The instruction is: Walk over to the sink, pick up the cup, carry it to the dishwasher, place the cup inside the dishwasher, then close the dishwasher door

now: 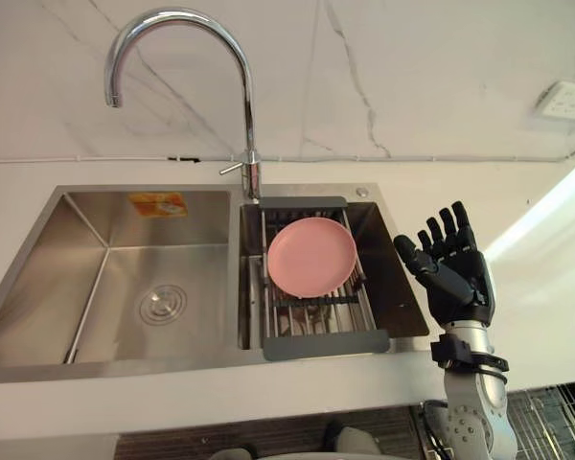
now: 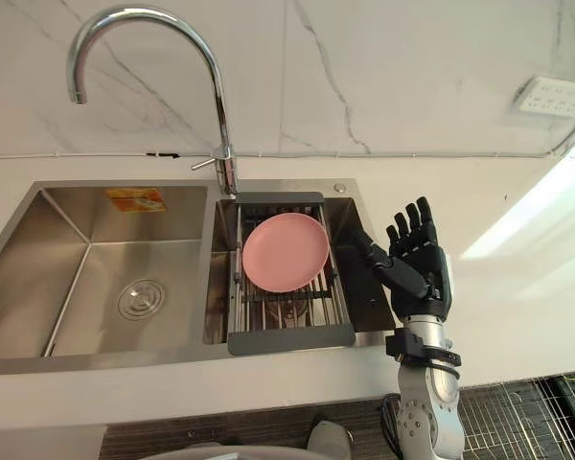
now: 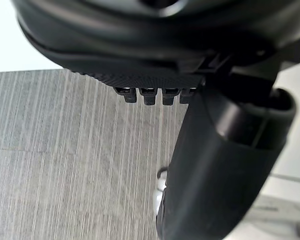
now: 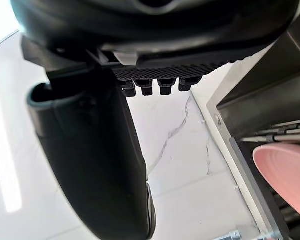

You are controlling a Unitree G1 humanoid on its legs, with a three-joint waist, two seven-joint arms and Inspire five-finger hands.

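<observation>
My right hand [image 1: 455, 268] is raised over the counter just right of the sink's small basin [image 1: 395, 278], palm toward the sink, fingers straight and spread, holding nothing. In the right wrist view the same hand [image 4: 155, 45] looks past its thumb at the marble wall and a pink plate [image 4: 285, 170]. That pink plate [image 1: 311, 256] lies in a grey wire drying rack [image 1: 326, 343] set across the small basin. My left hand [image 3: 140, 45] hangs over a grey wood-grain floor [image 3: 65, 150], fingers straight and empty.
The steel sink's large left basin [image 1: 38, 287] has a round drain [image 1: 161, 305]. A tall curved faucet [image 1: 250, 125] rises behind the divider. White counter [image 1: 527, 316] surrounds the sink, with a wall socket [image 1: 567, 101] at the upper right. Wire racking [image 1: 556, 422] shows below the counter at the lower right.
</observation>
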